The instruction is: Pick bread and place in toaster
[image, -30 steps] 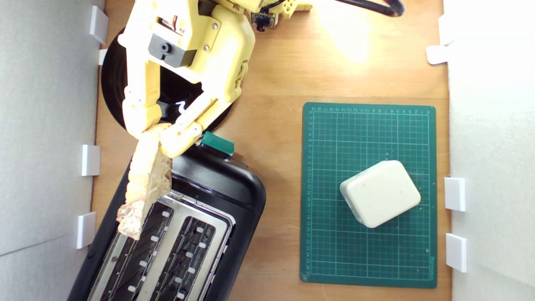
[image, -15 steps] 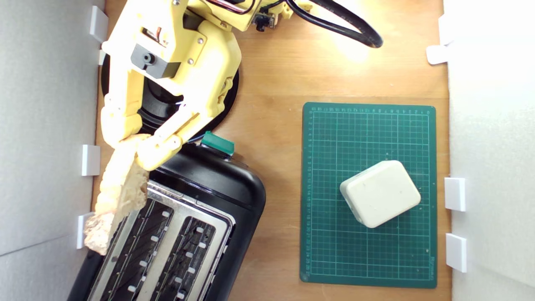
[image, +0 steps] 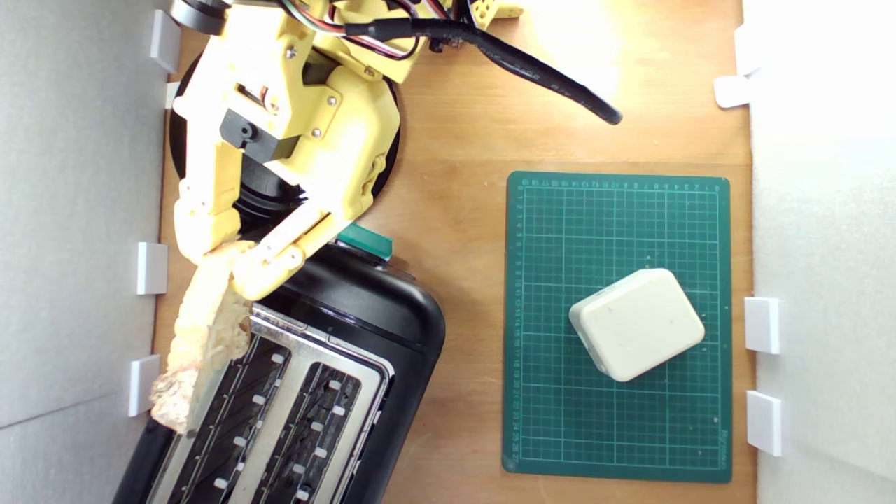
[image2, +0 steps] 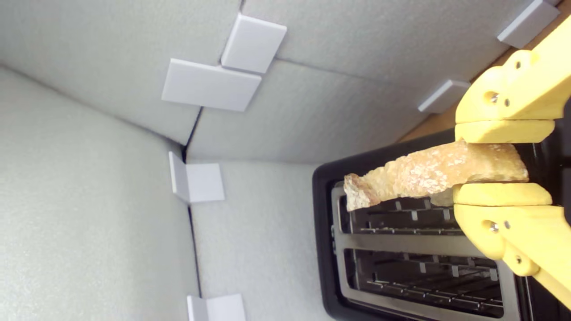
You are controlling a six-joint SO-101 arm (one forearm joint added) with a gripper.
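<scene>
Over the black silver-topped toaster [image: 364,329]'s nine-o'clock edge, the yellow gripper [image: 222,259] clamps the thin crusty bread [image: 203,336], which could miss the slot and fall outside.

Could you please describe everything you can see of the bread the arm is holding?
The bread is one thin, elongated slice with a tan, holey crumb and a rough golden-brown crust, ragged at its free end. The yellow claw pinches one end between its two fingers; nothing else visibly touches it. It hangs edge-on above the toaster, along the outer edge of the slot nearer the exterior view's left, roughly parallel to that slot. The wrist view shows it still above the silver top, not yet inside.
</scene>
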